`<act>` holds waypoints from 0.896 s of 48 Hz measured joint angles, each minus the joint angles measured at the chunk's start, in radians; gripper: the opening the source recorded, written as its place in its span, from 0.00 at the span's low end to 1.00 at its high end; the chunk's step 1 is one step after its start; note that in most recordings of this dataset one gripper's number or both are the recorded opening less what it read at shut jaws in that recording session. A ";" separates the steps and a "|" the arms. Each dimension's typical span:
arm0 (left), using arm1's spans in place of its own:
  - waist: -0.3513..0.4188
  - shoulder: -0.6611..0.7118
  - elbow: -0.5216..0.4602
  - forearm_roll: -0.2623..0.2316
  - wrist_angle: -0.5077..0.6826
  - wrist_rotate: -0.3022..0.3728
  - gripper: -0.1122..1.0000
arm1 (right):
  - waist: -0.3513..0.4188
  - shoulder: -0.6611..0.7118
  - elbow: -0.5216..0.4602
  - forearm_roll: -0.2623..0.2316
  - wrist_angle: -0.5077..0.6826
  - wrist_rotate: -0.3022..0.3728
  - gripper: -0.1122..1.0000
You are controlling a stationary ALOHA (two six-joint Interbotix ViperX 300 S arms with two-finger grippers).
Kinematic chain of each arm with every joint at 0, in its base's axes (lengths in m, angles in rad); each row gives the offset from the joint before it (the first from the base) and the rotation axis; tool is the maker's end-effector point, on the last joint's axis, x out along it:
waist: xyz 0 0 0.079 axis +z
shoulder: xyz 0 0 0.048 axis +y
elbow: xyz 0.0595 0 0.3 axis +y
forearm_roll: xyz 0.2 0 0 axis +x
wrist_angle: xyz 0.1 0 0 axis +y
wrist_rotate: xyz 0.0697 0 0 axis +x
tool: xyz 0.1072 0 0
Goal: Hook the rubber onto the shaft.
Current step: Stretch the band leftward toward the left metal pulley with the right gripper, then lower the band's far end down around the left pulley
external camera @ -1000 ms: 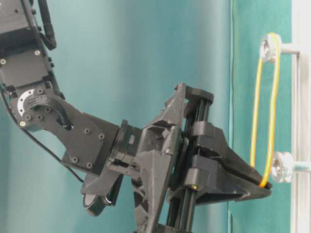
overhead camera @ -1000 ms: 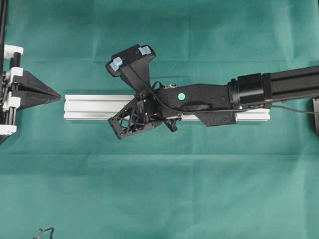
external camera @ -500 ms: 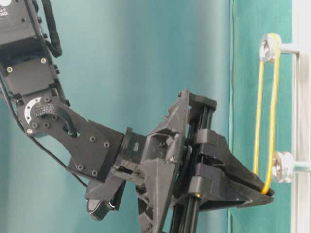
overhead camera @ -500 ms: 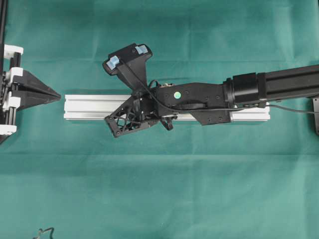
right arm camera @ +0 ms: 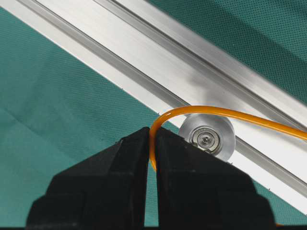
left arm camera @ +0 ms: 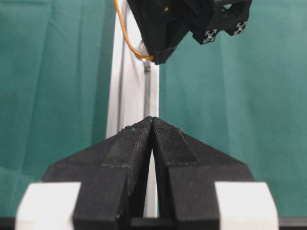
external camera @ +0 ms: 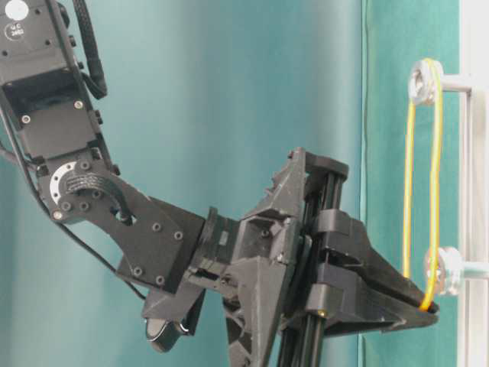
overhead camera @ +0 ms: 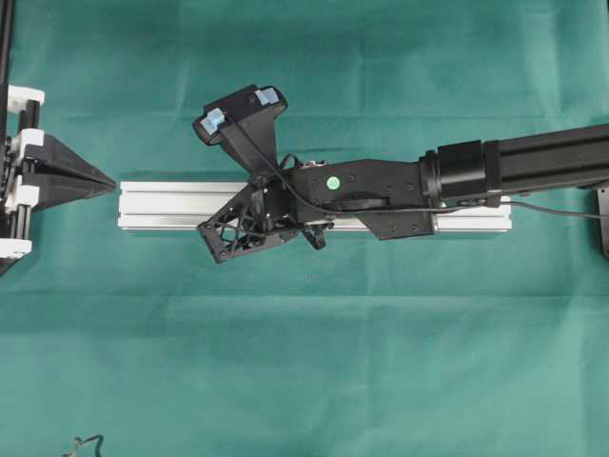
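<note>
The rubber, a thin orange loop, hangs over the upper pulley on the silver rail. It runs stretched past the lower pulley on its shaft. My right gripper is shut on the loop's far end just beyond that pulley. In the right wrist view the rubber curves over the pulley and into the right gripper. My left gripper is shut with nothing in it, just off the rail's left end. In its own view, the left gripper points along the rail.
Green cloth covers the table. The right arm lies along and above the rail's right half. A small black wire shape sits at the bottom left edge, and a black part at the right edge.
My right gripper has moved left along the rail, pulling the rubber longer, to just beyond the lower pulley. The rail has slid slightly left. The left gripper has not moved.
</note>
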 measured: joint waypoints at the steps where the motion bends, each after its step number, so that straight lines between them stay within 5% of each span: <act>1: -0.002 0.002 -0.002 0.000 0.000 0.000 0.10 | 0.000 0.000 0.000 0.000 0.000 0.000 0.16; 43: 0.000 0.002 0.000 0.000 -0.002 -0.002 0.10 | 0.000 0.031 -0.003 0.002 -0.003 0.000 0.16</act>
